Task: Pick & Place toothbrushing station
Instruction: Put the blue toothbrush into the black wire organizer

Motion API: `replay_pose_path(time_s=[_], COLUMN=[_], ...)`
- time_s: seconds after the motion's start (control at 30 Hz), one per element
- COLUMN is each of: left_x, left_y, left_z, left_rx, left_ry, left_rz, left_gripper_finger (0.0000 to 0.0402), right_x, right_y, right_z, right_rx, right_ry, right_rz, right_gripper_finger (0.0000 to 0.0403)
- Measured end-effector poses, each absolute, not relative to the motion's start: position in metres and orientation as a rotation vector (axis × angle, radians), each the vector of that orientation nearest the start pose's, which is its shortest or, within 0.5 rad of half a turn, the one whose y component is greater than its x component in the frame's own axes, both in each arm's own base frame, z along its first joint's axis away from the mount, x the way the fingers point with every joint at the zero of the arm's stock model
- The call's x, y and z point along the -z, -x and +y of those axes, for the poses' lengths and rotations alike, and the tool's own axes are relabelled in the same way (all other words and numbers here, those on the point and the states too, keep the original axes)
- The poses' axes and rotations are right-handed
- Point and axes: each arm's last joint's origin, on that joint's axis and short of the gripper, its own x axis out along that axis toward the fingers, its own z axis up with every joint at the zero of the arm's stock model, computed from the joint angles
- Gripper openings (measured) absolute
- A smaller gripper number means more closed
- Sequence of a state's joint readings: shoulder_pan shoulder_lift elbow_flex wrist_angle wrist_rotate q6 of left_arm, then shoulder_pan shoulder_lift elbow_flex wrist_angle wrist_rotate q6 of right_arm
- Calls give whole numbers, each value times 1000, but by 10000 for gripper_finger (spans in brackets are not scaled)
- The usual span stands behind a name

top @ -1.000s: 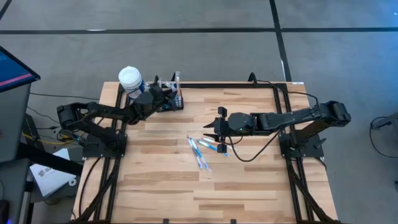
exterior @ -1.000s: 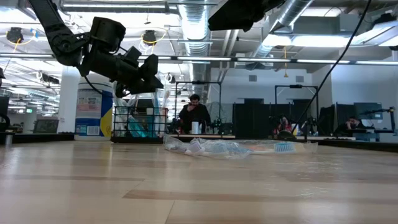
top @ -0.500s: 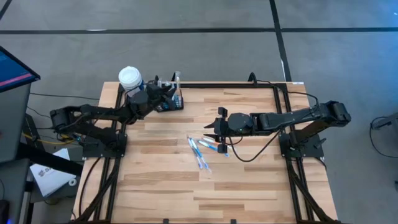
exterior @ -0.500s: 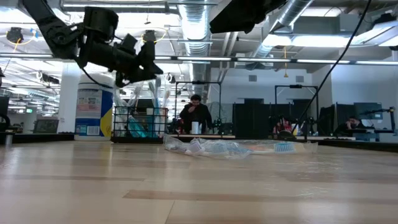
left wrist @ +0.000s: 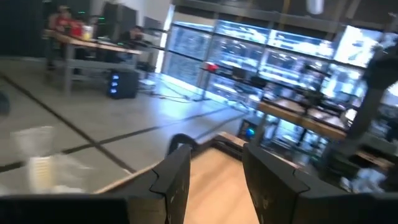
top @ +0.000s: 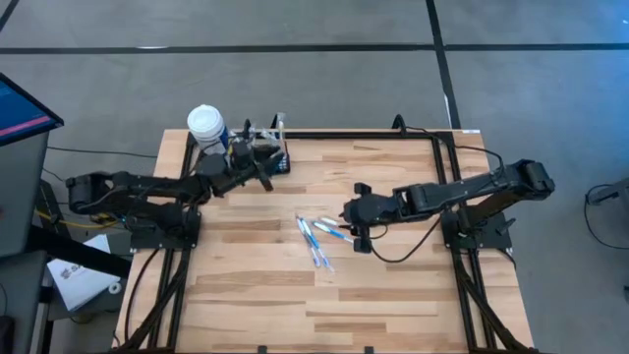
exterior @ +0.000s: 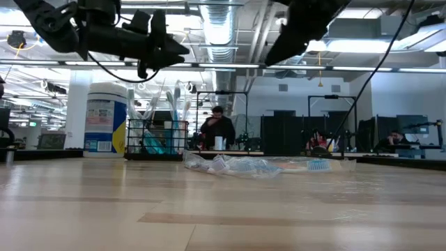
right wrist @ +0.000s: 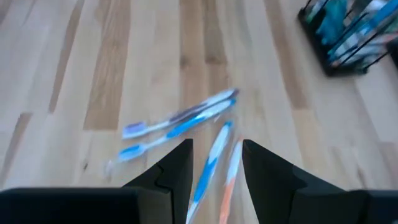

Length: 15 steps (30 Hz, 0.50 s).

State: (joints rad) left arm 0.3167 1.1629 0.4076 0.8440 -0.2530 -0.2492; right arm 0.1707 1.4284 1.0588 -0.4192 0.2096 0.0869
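At the far left corner of the tabletop (top: 393, 285) the caddy (top: 274, 160) stands beside the white-capped bottle (top: 206, 125), holding brushes. The left end effector (top: 259, 169), fingers spread and empty, has risen and drawn back from over the caddy within the last second. The right end effector (top: 360, 236), also spread, has swung down over the loose toothbrushes (top: 319, 236) mid-table. Probably the right arm is about to collect a brush while the left clears away.
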Motion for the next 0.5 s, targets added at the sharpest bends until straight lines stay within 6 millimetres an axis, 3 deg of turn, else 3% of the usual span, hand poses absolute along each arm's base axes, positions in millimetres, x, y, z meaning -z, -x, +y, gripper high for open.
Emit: replay_pose_path(time_s=[0.3,0.5], left_x=[-229,-228], left_y=[-227,-230], left_z=[43,23], left_rx=[-381,-294], left_ry=[161,108], left_rz=[-115,-83], left_gripper_finger=[140,140], right_x=[-254,-252], right_y=[-280,-274], right_z=[65,79], right_rx=[72,106], right_ry=[20,17], right_rz=[930,941], right_gripper_finger=[128,128])
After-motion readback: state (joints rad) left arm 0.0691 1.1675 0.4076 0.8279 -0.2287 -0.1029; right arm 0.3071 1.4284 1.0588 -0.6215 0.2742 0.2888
